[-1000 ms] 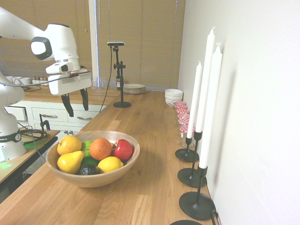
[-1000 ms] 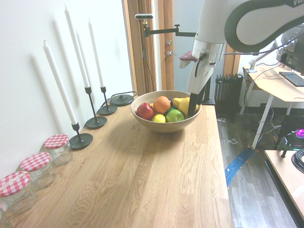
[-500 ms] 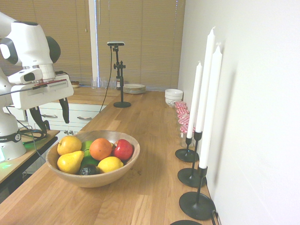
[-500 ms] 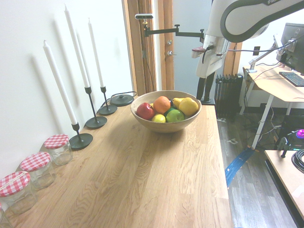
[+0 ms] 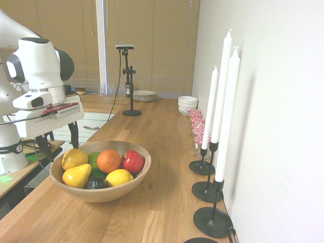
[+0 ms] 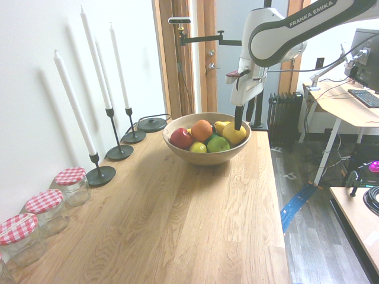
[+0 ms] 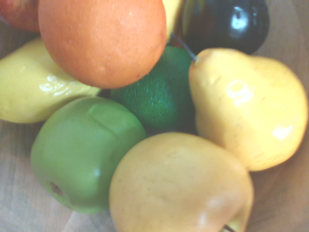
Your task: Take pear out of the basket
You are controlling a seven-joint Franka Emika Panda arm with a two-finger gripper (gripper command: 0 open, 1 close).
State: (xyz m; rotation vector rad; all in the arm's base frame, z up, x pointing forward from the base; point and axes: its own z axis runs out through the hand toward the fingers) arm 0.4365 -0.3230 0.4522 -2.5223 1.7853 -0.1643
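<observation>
pear (image 5: 74, 158) in basket (image 5: 132, 183), at rim nearest gripper (image 5: 59, 144), beside orange (image 5: 109, 161) | fingers apart, empty | likely rigid, glossy, slippery; grip across widest belly, clear of neighbouring elongated fruit (image 5: 77, 175)

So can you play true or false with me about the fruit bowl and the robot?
1. The pear is still in the basket. True.
2. The pincer is holding the orange. False: it holds nothing and hangs open beside the basket rim, near the pear.
3. A red apple sits in the basket next to the orange. True.
4. The candles are lit. False: none shows a flame.
5. The jars have blue lids. False: the lids are red and white checked.
</observation>
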